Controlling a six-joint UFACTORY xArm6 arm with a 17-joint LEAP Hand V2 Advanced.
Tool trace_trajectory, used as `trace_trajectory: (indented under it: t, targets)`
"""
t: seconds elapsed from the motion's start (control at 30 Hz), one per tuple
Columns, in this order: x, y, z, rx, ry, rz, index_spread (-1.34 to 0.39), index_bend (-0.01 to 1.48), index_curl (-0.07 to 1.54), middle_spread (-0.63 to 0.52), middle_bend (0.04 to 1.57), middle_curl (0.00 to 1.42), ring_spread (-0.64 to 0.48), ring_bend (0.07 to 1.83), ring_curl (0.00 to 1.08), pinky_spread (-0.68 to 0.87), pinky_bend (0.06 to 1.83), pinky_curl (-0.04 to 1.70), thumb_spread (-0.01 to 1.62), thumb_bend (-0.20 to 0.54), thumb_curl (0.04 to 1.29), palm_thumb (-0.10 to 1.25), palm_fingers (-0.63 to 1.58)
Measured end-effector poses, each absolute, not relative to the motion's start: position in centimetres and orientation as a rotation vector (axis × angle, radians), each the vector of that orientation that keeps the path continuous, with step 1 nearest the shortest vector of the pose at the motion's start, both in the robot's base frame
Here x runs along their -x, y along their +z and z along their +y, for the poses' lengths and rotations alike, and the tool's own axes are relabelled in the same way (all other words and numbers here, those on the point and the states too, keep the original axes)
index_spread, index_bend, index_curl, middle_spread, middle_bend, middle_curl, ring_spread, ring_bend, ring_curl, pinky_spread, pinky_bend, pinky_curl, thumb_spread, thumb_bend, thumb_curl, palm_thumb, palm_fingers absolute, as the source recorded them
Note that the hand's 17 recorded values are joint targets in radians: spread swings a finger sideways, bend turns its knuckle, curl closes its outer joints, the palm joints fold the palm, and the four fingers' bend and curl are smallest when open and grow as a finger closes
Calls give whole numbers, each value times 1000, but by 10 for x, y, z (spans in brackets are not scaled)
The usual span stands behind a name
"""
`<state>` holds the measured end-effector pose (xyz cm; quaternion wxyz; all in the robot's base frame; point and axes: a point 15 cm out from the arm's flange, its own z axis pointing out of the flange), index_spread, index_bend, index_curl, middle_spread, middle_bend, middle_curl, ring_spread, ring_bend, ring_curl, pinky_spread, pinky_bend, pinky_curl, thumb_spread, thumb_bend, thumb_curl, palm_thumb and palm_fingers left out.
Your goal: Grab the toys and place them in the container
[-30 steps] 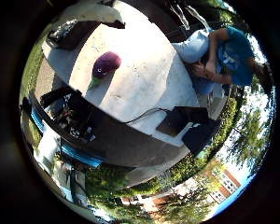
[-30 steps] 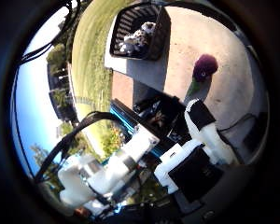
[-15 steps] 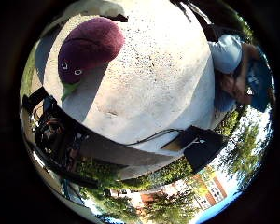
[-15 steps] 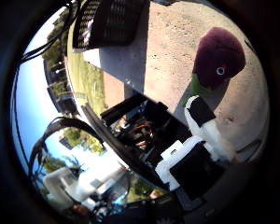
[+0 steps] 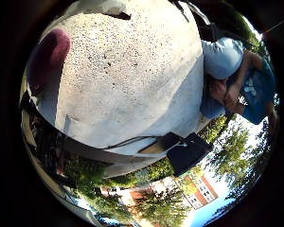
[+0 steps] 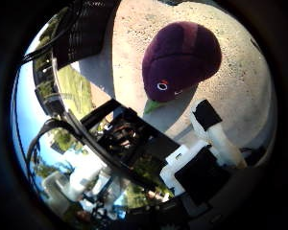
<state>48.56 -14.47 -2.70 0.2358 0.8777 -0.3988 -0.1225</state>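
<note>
A purple plush toy (image 6: 182,60), rounded like an eggplant with a small stitched eye and a green stem at its lower end, lay on the pale, speckled concrete worktop (image 5: 132,80). In the thumb-side view it filled much of the upper right of the frame, so it sat close under the palm. In the little-finger-side view only its purple bulk showed, at the upper left edge of the frame.

The robot hand (image 6: 209,143) showed in the lower right of the thumb-side view as white and black parts. One white finger with a black tip reached straight up toward the toy's stem end, and its tip stood just beside the toy; I could not tell whether they touched. The robot hand held nothing and its visible finger was uncurled.

A dark slatted container (image 6: 86,28) stood at the upper left of the thumb-side view, on the worktop's far edge beside a strip of grass (image 6: 81,91), apart from the toy.
</note>
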Motion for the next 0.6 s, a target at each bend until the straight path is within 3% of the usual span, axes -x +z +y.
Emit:
trace_trajectory:
  t: [0.23,0.6]
  targets:
    - [-470,-46,-154,-2392,-399,-1075,-323,188,313,52,158,290,269,254,316,453,478,246,1103,-25,476,805,63]
    - [-478,-43,-132,-2405,-378,-974,-308,182,309,52,158,288,270,254,324,453,475,250,1105,-25,474,810,58]
